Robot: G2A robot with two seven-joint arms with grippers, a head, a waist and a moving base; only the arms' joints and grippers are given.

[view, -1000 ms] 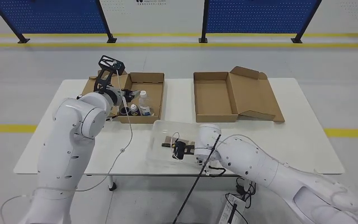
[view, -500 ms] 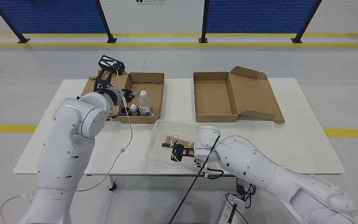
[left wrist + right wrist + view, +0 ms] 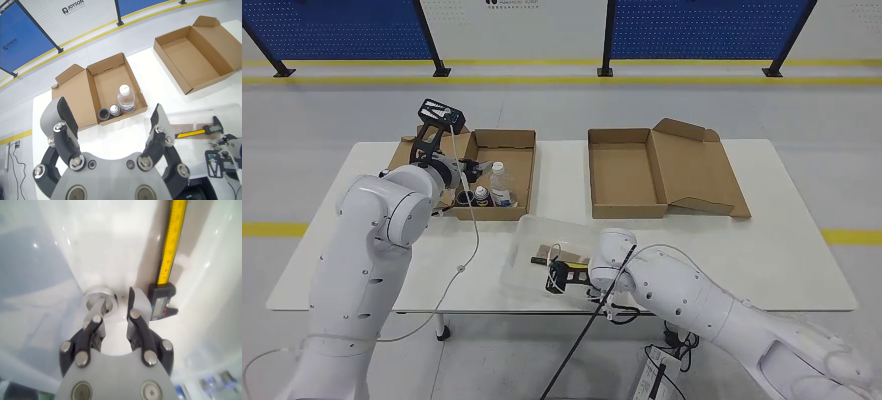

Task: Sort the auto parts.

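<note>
Silver metal ring point(image 3: 111, 298) lying in the clear bin point(image 3: 525, 238) just beside the yellow caliper point(image 3: 170, 247), right jaws straddling its wall part-open, gripping nothing, one finger point(image 3: 95, 311) dipping into its hole, left jaws hanging wide open, empty, above the desk point(image 3: 762, 250) near a cardboard box point(image 3: 105, 64).

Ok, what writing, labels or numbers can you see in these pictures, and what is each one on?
White wall panel: a logo with a brand name, not read out here.
Blue panel: the same brand mark.
Caliper: small numerals along the yellow scale, too blurred to quote.
Water bottle: label print too small to read.
Spray can: label print too small to read.
</note>
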